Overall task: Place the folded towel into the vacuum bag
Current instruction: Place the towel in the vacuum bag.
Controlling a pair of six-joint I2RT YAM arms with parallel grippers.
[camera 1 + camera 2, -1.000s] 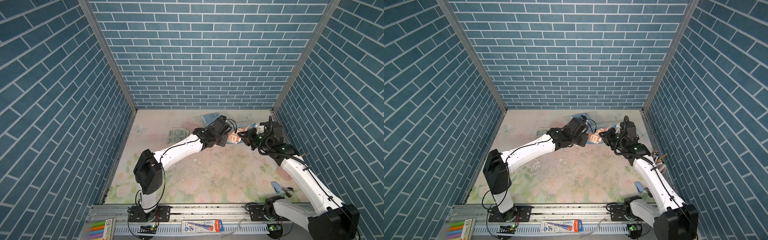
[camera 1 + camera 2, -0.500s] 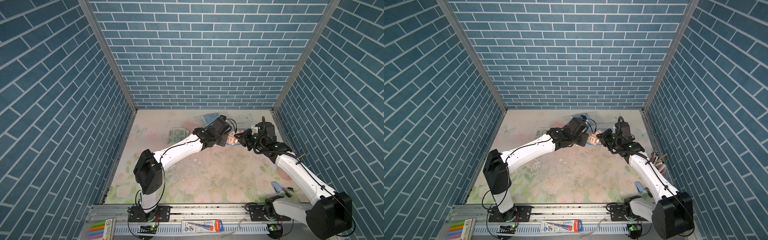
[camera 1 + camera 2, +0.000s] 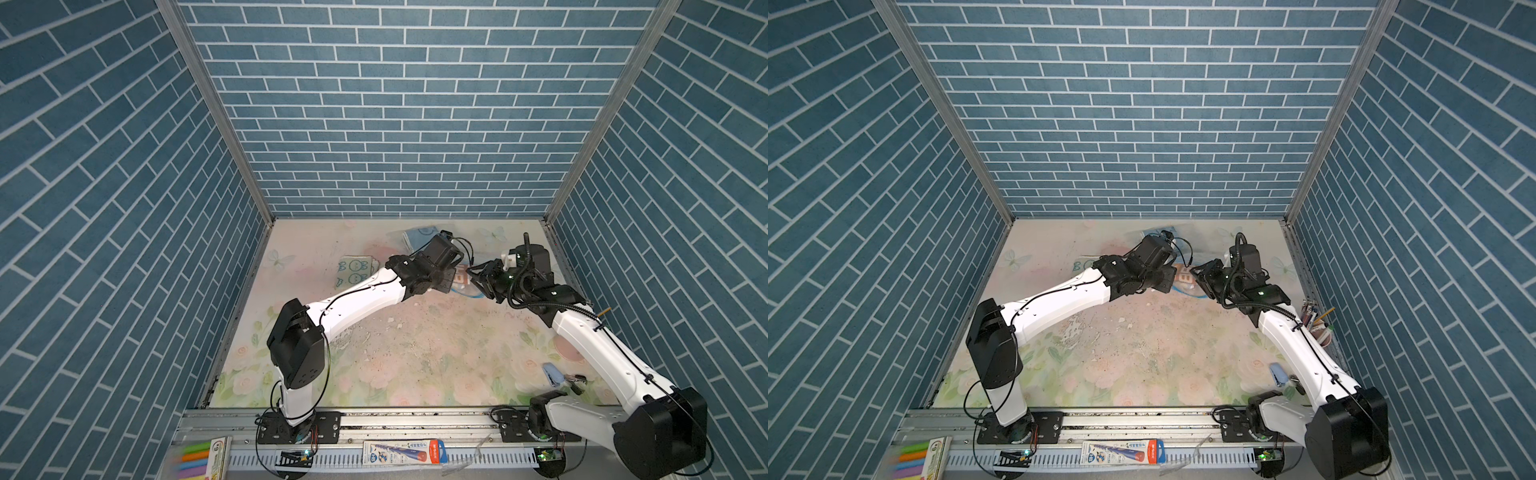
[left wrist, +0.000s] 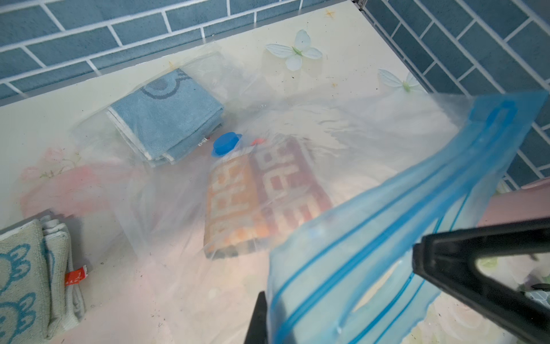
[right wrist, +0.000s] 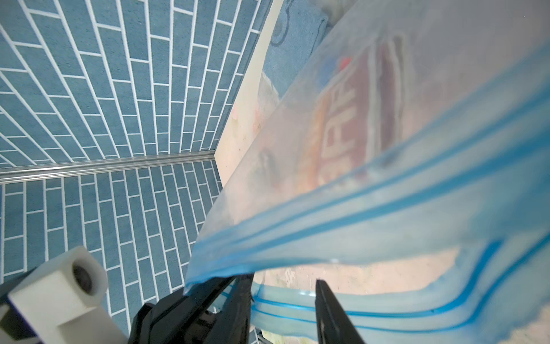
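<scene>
The vacuum bag (image 4: 297, 119) lies on the desk (image 3: 415, 345) toward the back wall, its mouth facing the 2 arms. The left claw (image 4: 337, 274) is wide open at the blue zip strip (image 4: 401, 214), evidently to keep the mouth gaping. The right claw (image 5: 281, 286) sits at that mouth with its jaws part-way apart and nothing pinched. The lower lip of the strip runs across between its fingers (image 5: 330, 312), and contact with either cannot be confirmed. The folded towel (image 4: 262, 196), orange and maroon with pale lettering, lies flat inside the bag, well past the strip. Its far end is beside the round blue valve cap (image 4: 226, 143), and it shows through the clear film in both wrist views. A blue towel (image 4: 166, 113) lies deeper in, near the closed end, also under the film. 1 green towel (image 4: 26, 274) with blue bear motifs rests on the desk outside the bag. Assessment: insertion of the orange towel looks complete. The right arm needs a clean exit clear of the lower lip. Risk: the slack film may drag with the fingers.
</scene>
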